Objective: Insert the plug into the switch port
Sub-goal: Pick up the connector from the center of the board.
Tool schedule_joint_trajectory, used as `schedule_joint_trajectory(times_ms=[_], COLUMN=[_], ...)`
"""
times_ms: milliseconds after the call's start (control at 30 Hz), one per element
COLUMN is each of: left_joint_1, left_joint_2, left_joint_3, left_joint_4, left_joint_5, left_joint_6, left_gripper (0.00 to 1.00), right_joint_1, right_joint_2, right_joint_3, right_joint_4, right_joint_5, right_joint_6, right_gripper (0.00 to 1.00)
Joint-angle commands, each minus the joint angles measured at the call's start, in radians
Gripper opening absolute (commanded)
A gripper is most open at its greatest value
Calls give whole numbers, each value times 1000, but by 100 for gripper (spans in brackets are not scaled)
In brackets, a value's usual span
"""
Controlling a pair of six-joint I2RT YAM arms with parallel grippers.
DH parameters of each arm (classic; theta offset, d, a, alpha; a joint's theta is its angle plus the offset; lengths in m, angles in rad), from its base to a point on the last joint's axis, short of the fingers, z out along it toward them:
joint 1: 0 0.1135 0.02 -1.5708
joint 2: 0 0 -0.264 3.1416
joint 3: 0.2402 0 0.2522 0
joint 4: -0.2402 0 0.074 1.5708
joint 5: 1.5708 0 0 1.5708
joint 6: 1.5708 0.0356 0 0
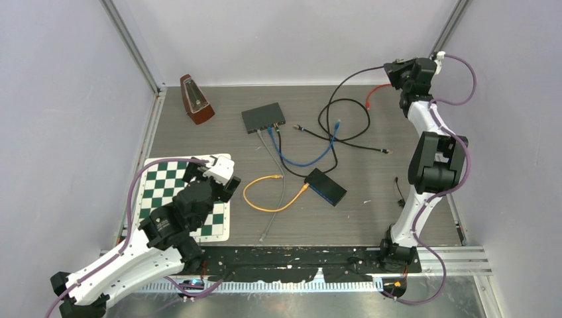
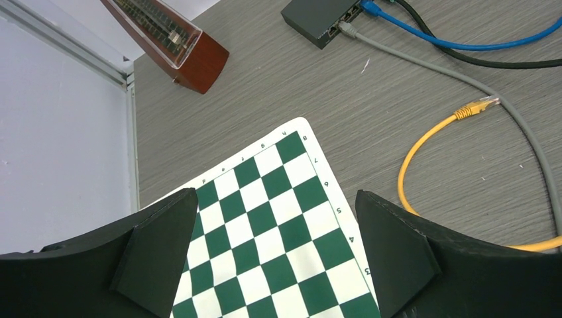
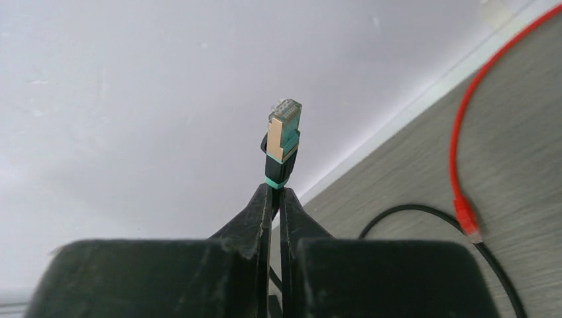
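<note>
My right gripper (image 3: 277, 192) is shut on a black cable just below its plug (image 3: 283, 126). The plug is metal-cased with a teal ring and sticks up past the fingertips against the back wall. From above, that gripper (image 1: 391, 69) hangs at the back right corner with the black cable (image 1: 344, 86) trailing down to the table. A dark grey switch (image 1: 263, 118) lies at the back centre with grey, blue and black cables in its ports. A second black switch (image 1: 325, 186) with a blue front lies mid-table. My left gripper (image 2: 275, 199) is open over the chessboard (image 2: 265, 218), holding nothing.
A wooden metronome (image 1: 196, 99) stands at the back left. A yellow cable (image 1: 272, 199) loops from the black switch, its free plug (image 2: 478, 106) lying on the table. A loose red cable (image 3: 464, 132) lies near the right gripper. Walls enclose the back and both sides.
</note>
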Motion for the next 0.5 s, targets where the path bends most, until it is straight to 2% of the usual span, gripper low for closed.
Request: schedule_joint_trajectory(times_ms=[0, 200, 300, 367, 467], left_joint_1=[1, 1, 2, 1, 1], left_joint_2=[-5, -11, -18, -13, -11], left_joint_3=[34, 32, 28, 29, 32], left_joint_4=[17, 4, 11, 9, -2], left_joint_5=[-5, 1, -6, -16, -27], left_joint_6=[7, -1, 3, 4, 1], left_gripper=[93, 92, 93, 92, 92], right_joint_1=[21, 53, 74, 79, 79], right_joint_2=[-36, 74, 156, 185, 173], right_joint_3=[-10, 35, 158, 237, 314], right_joint_4=[5, 4, -80, -199, -401], right_joint_5=[-48, -120, -168, -180, -124], right_joint_6=[-32, -66, -131, -199, -347], right_gripper=[9, 13, 18, 25, 54])
